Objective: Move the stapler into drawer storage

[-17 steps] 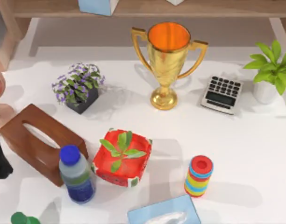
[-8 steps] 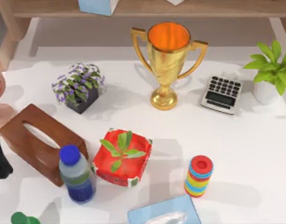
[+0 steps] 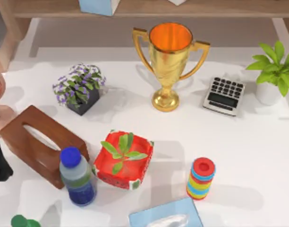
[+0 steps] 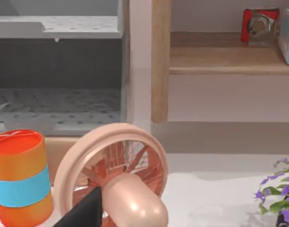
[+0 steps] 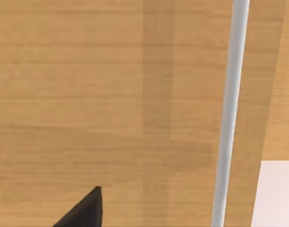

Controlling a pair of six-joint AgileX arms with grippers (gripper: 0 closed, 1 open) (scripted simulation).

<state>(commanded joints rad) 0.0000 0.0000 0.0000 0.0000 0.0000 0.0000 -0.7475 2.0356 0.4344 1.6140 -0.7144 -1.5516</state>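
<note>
Since the only candidate for the small glossy red stapler (image 4: 259, 24) is a red piece with a silvery part on the wooden shelf (image 4: 220, 59), identity unconfirmed, verify before reaching. Left tool (image 4: 85, 215) at the worktop's (image 3: 239, 142) 9 o'clock edge; opening: cannot tell. Right tool (image 5: 83, 213) faces wood; likewise. Judgement: clear the round pink fan (image 4: 111, 165), then the grey perforated drawer unit (image 4: 55, 94).

You see a glossy white table (image 3: 239, 142) carrying a trophy (image 3: 169, 61) of glossy gold metal and a tissue box (image 3: 38, 144) of smooth reddish wood. The bottle (image 3: 77, 177) looks like shiny plastic, the ring stack (image 3: 200, 178) too. From the left wrist, your fan (image 4: 117, 175) shows smooth pink plastic and the shelf (image 4: 220, 59) pale wood.
</note>
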